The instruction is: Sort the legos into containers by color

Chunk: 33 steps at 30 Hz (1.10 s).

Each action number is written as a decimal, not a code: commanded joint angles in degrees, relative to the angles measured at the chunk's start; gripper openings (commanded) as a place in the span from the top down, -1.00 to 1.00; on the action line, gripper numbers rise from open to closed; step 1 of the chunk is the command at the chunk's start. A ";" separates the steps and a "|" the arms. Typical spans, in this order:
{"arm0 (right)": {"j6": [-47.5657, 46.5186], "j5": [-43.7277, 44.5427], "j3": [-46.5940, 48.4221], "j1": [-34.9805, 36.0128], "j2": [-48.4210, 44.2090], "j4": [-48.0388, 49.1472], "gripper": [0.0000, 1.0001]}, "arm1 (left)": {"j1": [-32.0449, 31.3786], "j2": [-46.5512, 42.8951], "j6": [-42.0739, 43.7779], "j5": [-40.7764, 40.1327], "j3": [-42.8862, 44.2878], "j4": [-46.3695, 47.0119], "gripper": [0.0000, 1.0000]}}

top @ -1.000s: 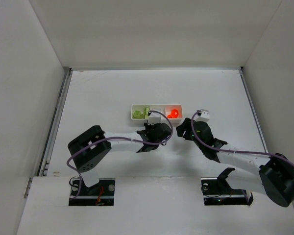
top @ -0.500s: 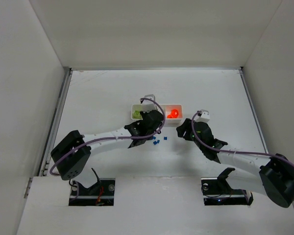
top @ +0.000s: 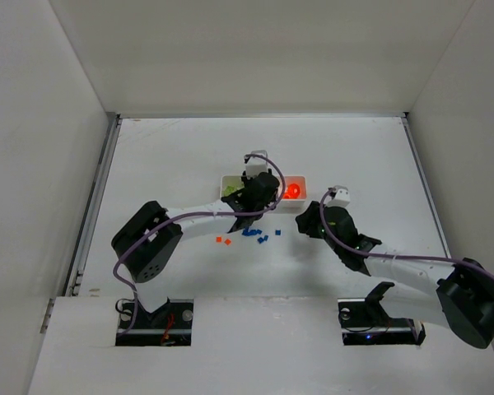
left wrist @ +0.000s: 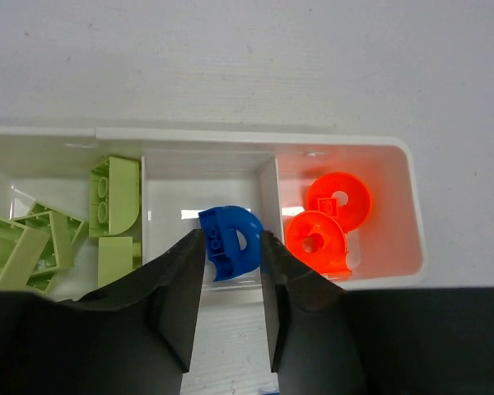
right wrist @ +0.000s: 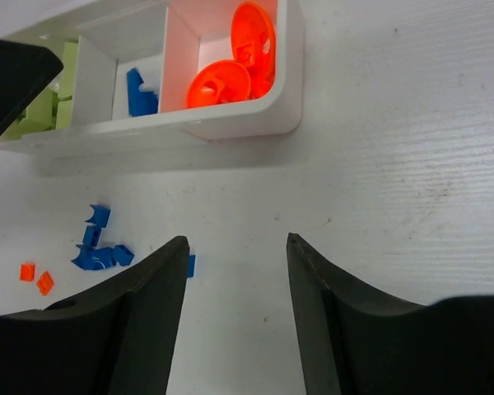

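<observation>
The white tray [left wrist: 412, 206] has three compartments. Lime green legos [left wrist: 107, 197] fill the left one. A blue rounded lego [left wrist: 230, 243] sits in the middle one. Two orange-red round legos [left wrist: 329, 222] lie in the right one. My left gripper [left wrist: 232, 247] hangs above the middle compartment, with its jaws slightly apart and framing the blue lego. In the right wrist view the blue lego [right wrist: 140, 90] stands free in the tray [right wrist: 255, 111]. My right gripper [right wrist: 235, 243] is open and empty over the table, in front of the tray's right end.
Several tiny blue bricks [top: 257, 235] and two orange-red ones [top: 222, 241] lie loose on the table in front of the tray [top: 300, 178]. They also show in the right wrist view [right wrist: 99, 247], where one blue brick [right wrist: 190, 265] lies beside the left fingertip of my right gripper.
My left gripper has moved from the loose bricks on the table up and back over the tray. This uncovered the blue and orange-red bricks. The right arm has barely moved.
</observation>
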 commanded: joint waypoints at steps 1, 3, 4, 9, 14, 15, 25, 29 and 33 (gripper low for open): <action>-0.31 -0.50 1.70 2.54 -0.27 0.62 -0.06 | 0.58 -1.98 1.43 -0.02 0.97 2.23 0.35; -0.40 -0.50 2.49 4.56 0.61 -0.17 0.09 | 0.58 -3.74 1.43 -0.11 -0.44 2.05 0.29; -0.49 -0.42 3.02 6.05 1.14 -0.70 0.19 | 0.49 -5.05 1.43 -0.11 -1.58 2.05 0.29; -0.49 0.98 5.83 12.91 4.82 -2.98 0.33 | -0.74 -14.98 0.64 -0.37 -11.14 2.05 0.30; 0.48 3.45 9.69 13.71 9.57 -7.81 -0.03 | -2.41 -24.82 -1.65 -0.90 -21.78 1.61 0.31; 0.65 4.23 10.83 13.71 10.28 -8.86 -0.11 | -2.76 -26.58 -1.91 -1.25 -23.63 1.53 0.31; 2.15 6.00 18.13 13.71 18.71 -14.93 -0.12 | -4.17 -32.74 -1.21 -2.83 -31.46 4.95 0.31; 2.68 7.31 21.12 13.71 23.10 -17.05 -0.07 | -3.29 -34.25 -0.33 -2.31 -31.91 4.43 0.30; 3.12 7.76 23.06 13.71 26.71 -17.84 0.08 | -4.08 -32.58 -0.60 -1.96 -30.95 4.51 0.30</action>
